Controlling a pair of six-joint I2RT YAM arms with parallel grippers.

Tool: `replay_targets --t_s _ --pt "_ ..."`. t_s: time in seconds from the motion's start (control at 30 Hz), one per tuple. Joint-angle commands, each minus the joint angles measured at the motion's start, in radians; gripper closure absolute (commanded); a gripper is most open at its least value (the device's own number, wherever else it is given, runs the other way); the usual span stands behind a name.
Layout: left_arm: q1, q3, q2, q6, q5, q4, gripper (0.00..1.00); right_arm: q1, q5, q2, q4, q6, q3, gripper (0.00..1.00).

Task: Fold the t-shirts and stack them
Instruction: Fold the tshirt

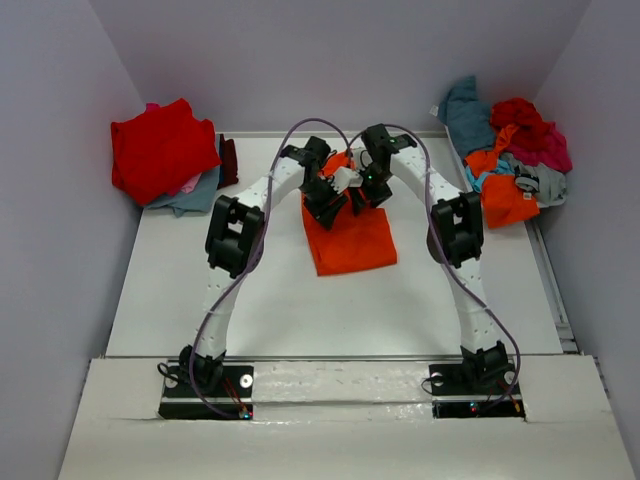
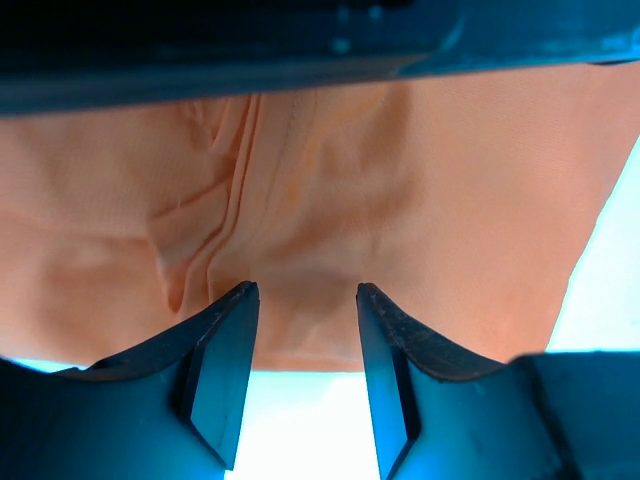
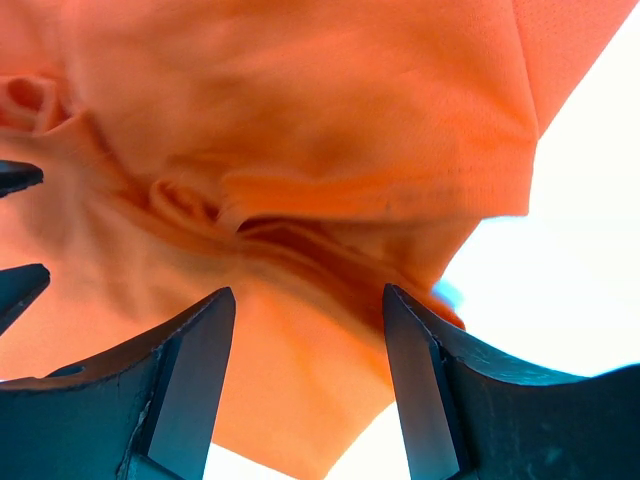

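Over the orange t-shirt (image 1: pixel 350 240) on the counter (image 1: pixel 300 310), left gripper (image 2: pixel 303 300) and right gripper (image 3: pixel 308 300) both stand parted. Neither holds cloth.

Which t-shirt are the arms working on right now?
The bright orange cloth t-shirt, lying alone mid-table under the left gripper and right gripper. The red folded t-shirt tops the far-left stack; the other shirts sit crumpled in the far-right heap.

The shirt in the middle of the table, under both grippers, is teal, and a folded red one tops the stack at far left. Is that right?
Not quite. The middle shirt, under the left gripper and right gripper, is bright orange, not teal; the top external view shows it. The folded red shirt does top the far-left stack.
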Motion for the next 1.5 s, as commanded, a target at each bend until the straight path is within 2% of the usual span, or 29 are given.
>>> replay_targets --t_s 0.0,0.17,0.3,0.47,0.53,0.7,0.87,1.03,1.23,1.47 --pt "0.007 -0.031 -0.156 -0.055 -0.094 0.042 0.44 0.014 -0.004 -0.119 -0.020 -0.037 -0.017 0.33" --pt "-0.002 -0.083 -0.219 -0.051 -0.119 0.051 0.44 0.014 0.025 -0.136 -0.020 -0.038 -0.014 0.32" --pt "-0.013 -0.105 -0.247 -0.039 -0.076 -0.025 0.44 0.014 0.030 -0.201 -0.024 -0.025 -0.092 0.31" --pt "-0.013 -0.252 -0.317 -0.017 -0.055 -0.044 0.44 0.014 -0.005 -0.262 -0.035 -0.022 -0.258 0.32" --pt "-0.013 -0.377 -0.356 -0.002 -0.044 -0.040 0.44 0.014 0.002 -0.300 -0.002 -0.020 -0.357 0.32" --pt "-0.013 -0.500 -0.414 0.020 -0.010 -0.043 0.44 0.014 -0.016 -0.345 0.017 -0.008 -0.468 0.32" --pt "-0.013 -0.539 -0.414 0.058 0.075 -0.088 0.42 0.005 0.013 -0.366 0.015 -0.002 -0.525 0.31" --pt "-0.013 -0.562 -0.429 0.063 0.103 -0.073 0.38 -0.004 0.027 -0.403 0.023 0.001 -0.580 0.29" --pt "-0.013 -0.576 -0.406 0.070 0.149 -0.075 0.38 -0.047 0.037 -0.425 0.017 0.017 -0.631 0.25" --pt "-0.013 -0.610 -0.382 0.077 0.182 -0.061 0.38 -0.082 -0.050 -0.431 0.003 0.008 -0.701 0.24"
